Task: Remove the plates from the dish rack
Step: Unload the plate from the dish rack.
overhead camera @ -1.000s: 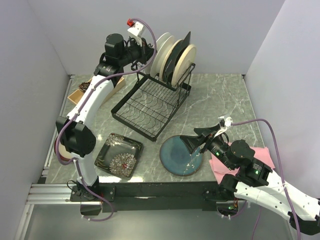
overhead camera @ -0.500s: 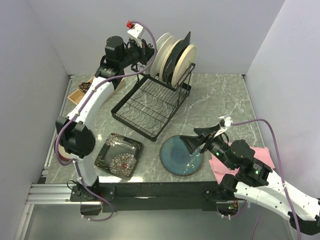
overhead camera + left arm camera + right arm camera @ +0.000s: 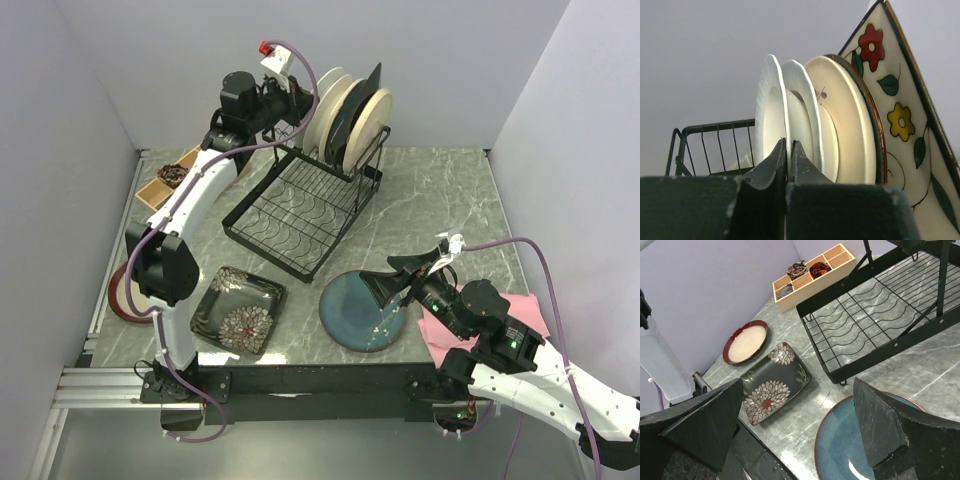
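while left gripper point(image 3: 787, 143), closed, masks a white plate point(image 3: 771, 100) rim, right gripper point(image 3: 798, 390) gapes empty.

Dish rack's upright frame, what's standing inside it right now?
On edge in the dish rack: a white plate, a second white plate, a cream plate, a brown-rimmed plate showing only its rim, and the cream square flowered plate. The left gripper hides most lower edges.
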You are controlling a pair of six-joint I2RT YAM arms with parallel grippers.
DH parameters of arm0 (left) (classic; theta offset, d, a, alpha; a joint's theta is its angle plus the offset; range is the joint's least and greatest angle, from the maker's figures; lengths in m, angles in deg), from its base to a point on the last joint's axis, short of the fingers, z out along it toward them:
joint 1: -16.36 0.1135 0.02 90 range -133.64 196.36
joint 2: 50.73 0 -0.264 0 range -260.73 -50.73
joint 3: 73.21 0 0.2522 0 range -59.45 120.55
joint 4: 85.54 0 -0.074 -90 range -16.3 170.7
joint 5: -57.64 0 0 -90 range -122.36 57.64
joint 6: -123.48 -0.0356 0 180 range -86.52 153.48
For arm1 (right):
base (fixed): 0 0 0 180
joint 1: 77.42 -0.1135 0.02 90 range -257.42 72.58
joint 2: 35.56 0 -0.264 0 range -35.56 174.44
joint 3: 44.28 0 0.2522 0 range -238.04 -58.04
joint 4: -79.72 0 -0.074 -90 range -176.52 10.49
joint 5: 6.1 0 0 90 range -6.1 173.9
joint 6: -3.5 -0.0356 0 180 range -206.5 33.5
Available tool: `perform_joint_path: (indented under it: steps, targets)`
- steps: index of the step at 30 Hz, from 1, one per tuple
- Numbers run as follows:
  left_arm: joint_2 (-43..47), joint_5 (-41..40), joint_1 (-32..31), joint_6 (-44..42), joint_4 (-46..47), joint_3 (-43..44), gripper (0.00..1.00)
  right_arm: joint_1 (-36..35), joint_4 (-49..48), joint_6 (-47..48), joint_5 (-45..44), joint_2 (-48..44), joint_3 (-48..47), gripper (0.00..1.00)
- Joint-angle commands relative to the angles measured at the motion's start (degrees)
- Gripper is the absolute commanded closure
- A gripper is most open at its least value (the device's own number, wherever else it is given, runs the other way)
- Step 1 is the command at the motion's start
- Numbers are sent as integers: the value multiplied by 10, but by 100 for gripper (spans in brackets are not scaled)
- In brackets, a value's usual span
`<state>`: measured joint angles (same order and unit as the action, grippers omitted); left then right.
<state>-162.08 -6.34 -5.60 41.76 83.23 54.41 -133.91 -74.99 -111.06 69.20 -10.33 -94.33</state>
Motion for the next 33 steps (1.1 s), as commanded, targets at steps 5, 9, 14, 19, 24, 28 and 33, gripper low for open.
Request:
perform_joint_path:
  steps: [5,9,14,19,24,28,33]
  targets:
    - [30,4,-11,9,134,56,99,-2,-19,8,3,-2,3,4]
    - [20,-1,-11,15,112,87,99,-2,-19,7,3,-3,2,4]
    - [15,-18,-11,15,92,110,99,-2,-18,7,3,-3,2,4]
    - [14,-23,-9,16,79,123,99,-3,-19,7,4,-5,2,4]
    - [17,-26,-9,17,78,127,99,-2,-18,7,5,-5,2,4]
    - [11,-26,-5,20,71,138,99,-2,-16,7,4,-8,2,4]
    - [12,-19,-2,27,77,136,99,-2,-16,7,5,-10,2,4]
